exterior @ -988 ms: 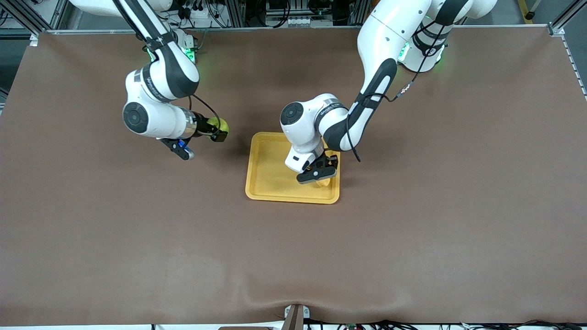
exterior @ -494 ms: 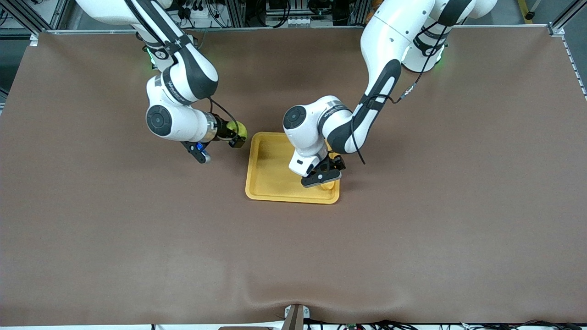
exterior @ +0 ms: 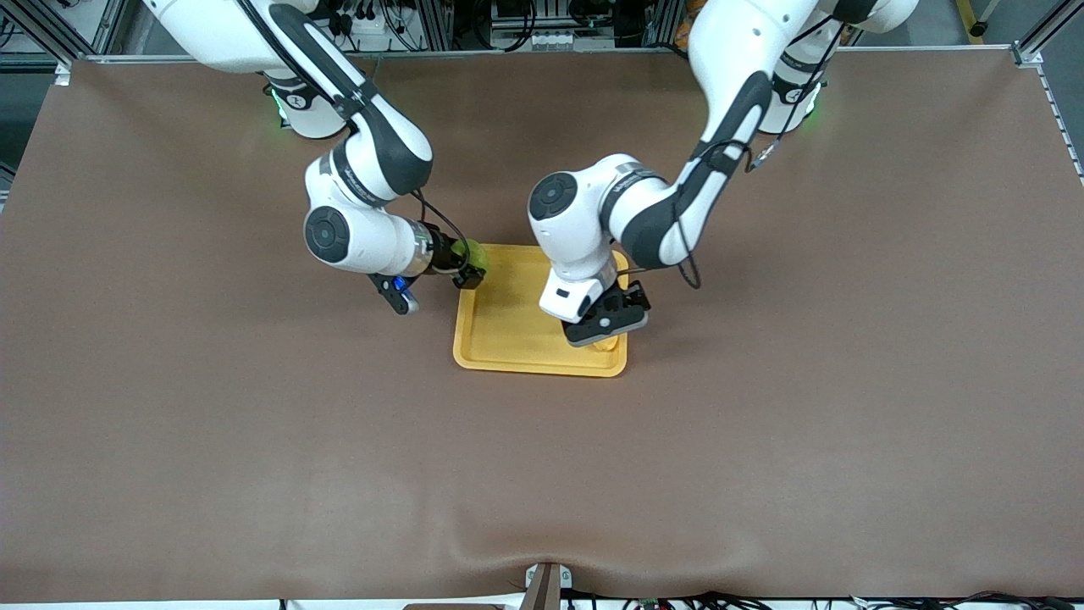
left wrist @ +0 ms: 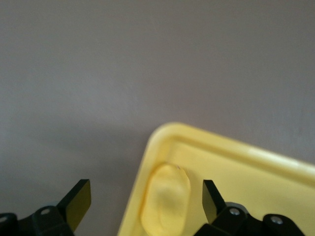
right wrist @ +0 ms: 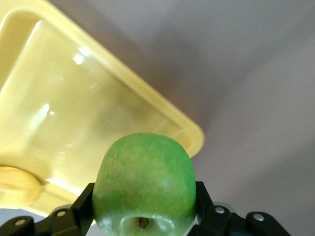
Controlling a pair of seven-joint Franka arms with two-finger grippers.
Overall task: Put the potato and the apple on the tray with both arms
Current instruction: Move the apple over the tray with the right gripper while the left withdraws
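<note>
Brown cloth covers the table [exterior: 254, 440] you are working over, with aluminium framing and cabling along the edge where the arm bases stand. Your tray [exterior: 500, 330] sits near the middle of the table, flat, its raised rim showing all round.

Look at your left gripper [exterior: 606, 326]: it hangs over the tray corner that lies toward the left arm's end of the table and nearest the front camera. Its jaws are spread wide, and in the left wrist view the potato [left wrist: 166, 205] lies between the two fingertips [left wrist: 78, 200] without either one touching it. You can see the potato resting on the tray floor, tucked against the rim at that corner. From the front view only a sliver of the potato [exterior: 605, 343] shows under the gripper.

Your right gripper [exterior: 468, 267] is up in the air over the tray edge toward the right arm's end of the table, at the corner farther from the front camera. Its jaws are pinching the apple [right wrist: 143, 189] from both sides, stem dimple facing the wrist camera. The apple [exterior: 471, 252] is clear of the tray, with the tray's floor [right wrist: 88, 118] below it.
</note>
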